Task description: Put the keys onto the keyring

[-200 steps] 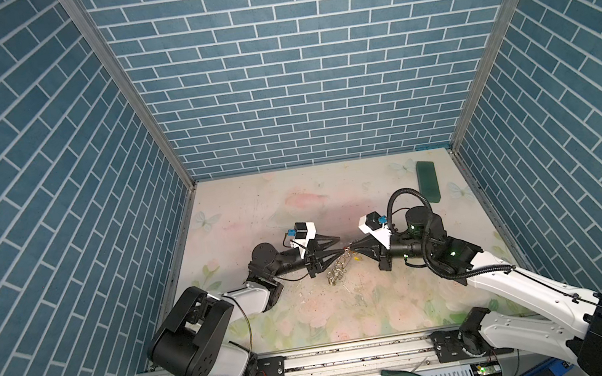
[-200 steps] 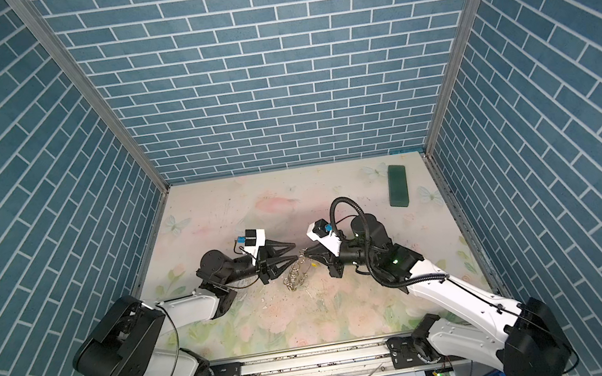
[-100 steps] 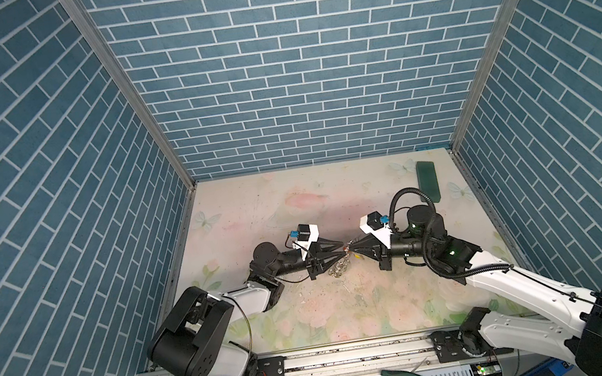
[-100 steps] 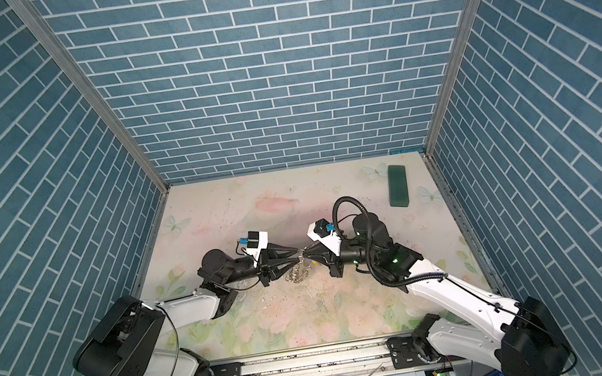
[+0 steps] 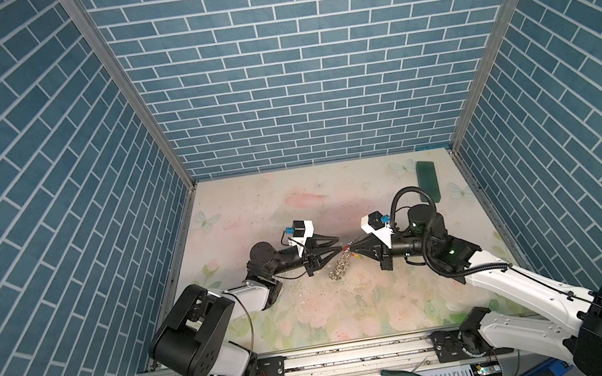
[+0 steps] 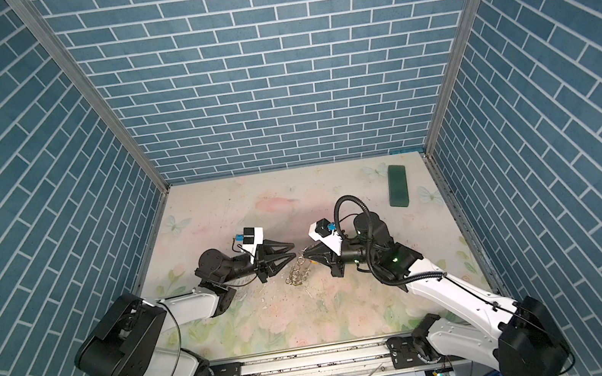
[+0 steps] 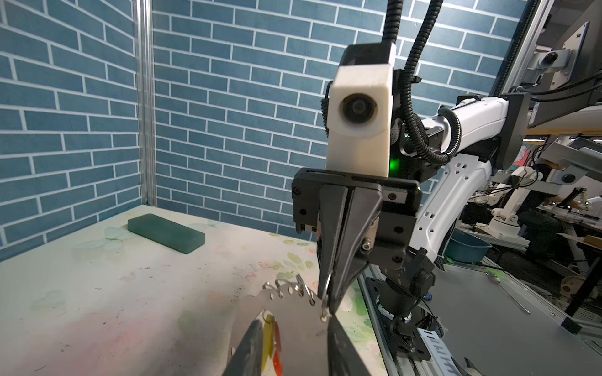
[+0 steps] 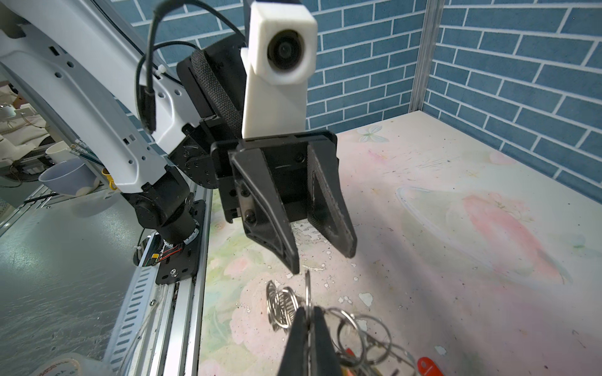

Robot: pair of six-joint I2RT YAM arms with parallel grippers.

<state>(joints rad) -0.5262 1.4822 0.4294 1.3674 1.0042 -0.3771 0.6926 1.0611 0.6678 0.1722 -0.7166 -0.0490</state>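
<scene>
My jaws: matt black plastic, inner faces rough-grained. The keyring (image 7: 293,325) band is dull flat grey and looks like metal; its small rings (image 8: 280,307) are bright polished wire. Keys (image 8: 426,366): glossy plastic. Worktop (image 8: 456,260): matt printed sheet, scuffed and flaking. Green block (image 7: 166,232): smooth, slight sheen.

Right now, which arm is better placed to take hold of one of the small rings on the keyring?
Left, probably. The right claw is shut on the keyring, steadying it, so it is busy. The left claw is open, its tips right beside the silver rings.
</scene>
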